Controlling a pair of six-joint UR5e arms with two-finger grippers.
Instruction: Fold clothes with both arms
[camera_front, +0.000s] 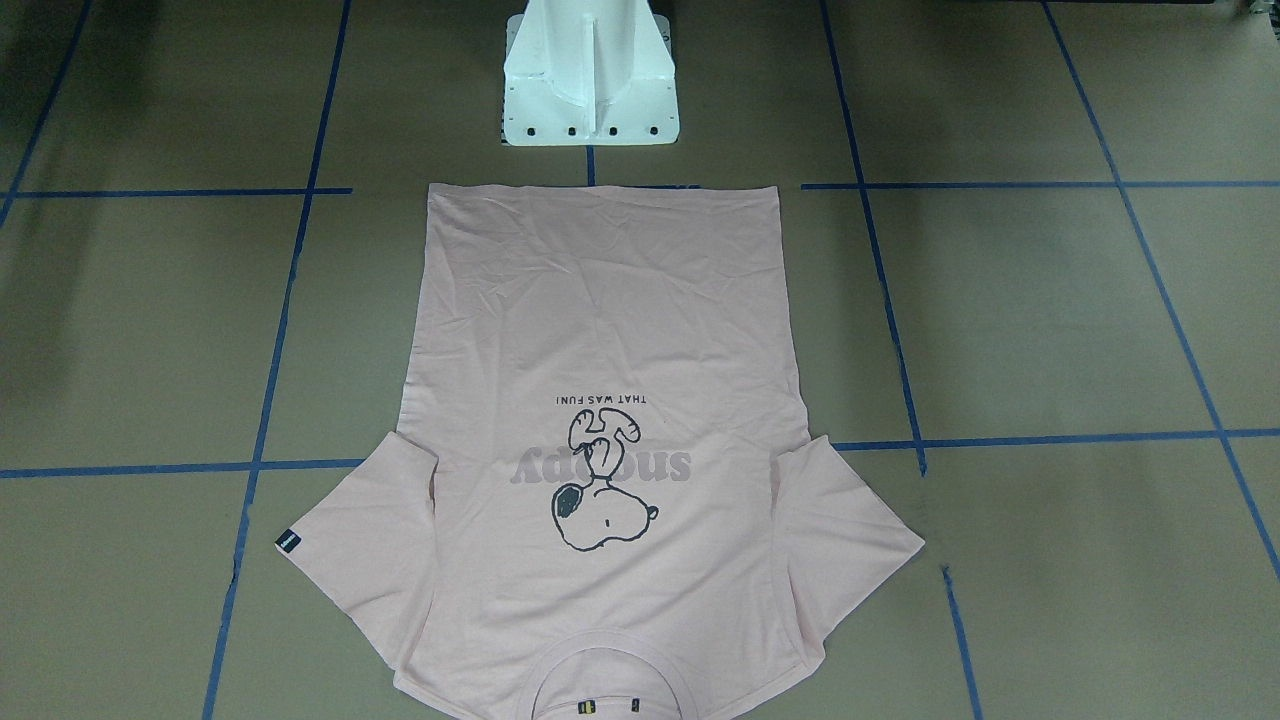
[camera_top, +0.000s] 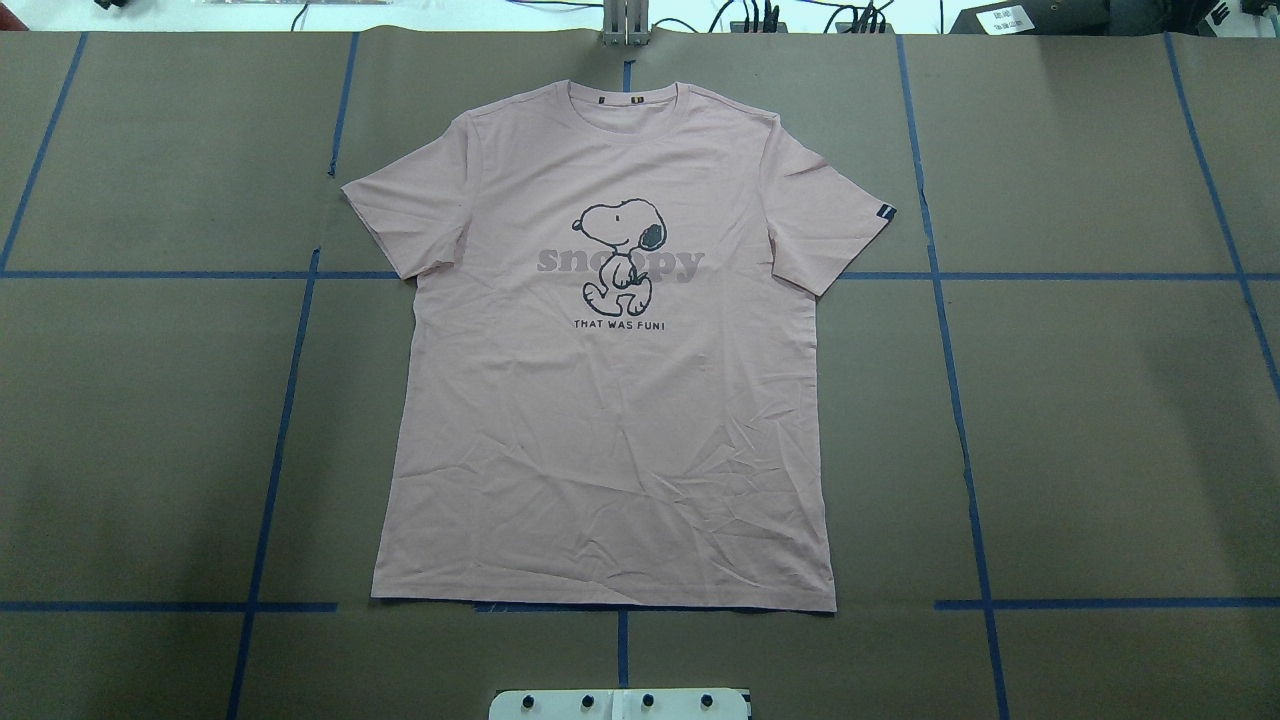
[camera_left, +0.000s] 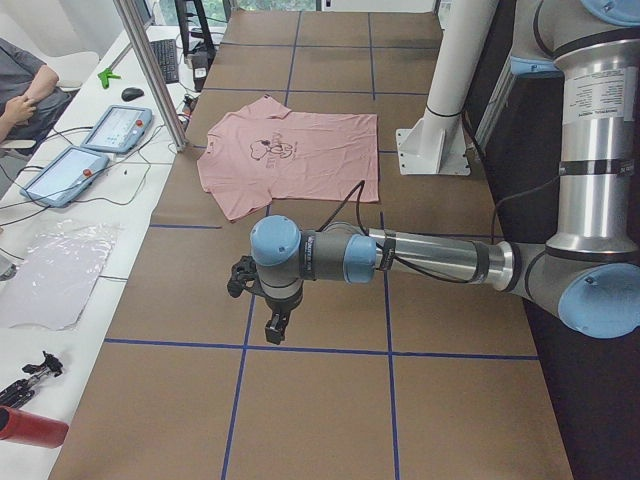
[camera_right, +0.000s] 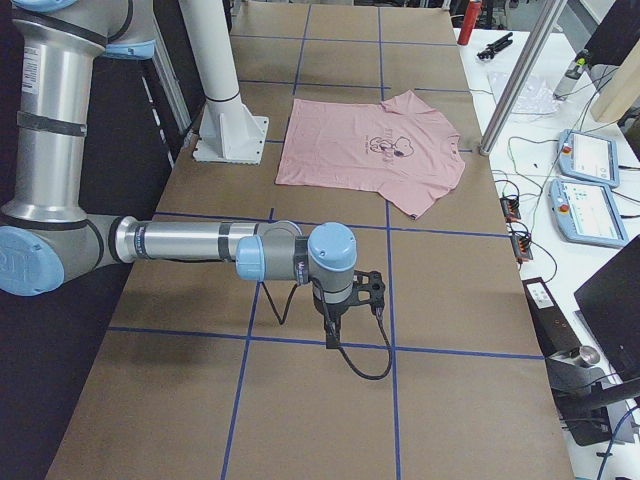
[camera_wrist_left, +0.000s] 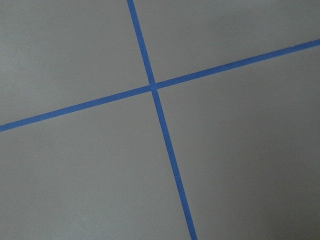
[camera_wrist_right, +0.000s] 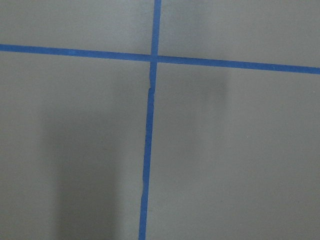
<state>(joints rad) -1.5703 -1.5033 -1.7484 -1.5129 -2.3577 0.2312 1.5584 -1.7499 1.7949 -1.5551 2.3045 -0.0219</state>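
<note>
The clothes are one pale pink T-shirt with a cartoon dog print. It lies flat and face up in the middle of the table, sleeves spread, collar away from the robot's base. It also shows in the side views. My left gripper hangs above bare table well to the shirt's left, touching nothing. My right gripper hangs the same way off the shirt's right side. Both show only in the side views, so I cannot tell whether they are open or shut. Both wrist views show only brown table and blue tape.
The white pedestal base stands just behind the shirt's hem. Blue tape lines grid the brown table. Beyond the far edge, a metal post, control tablets and a seated person are at a side table.
</note>
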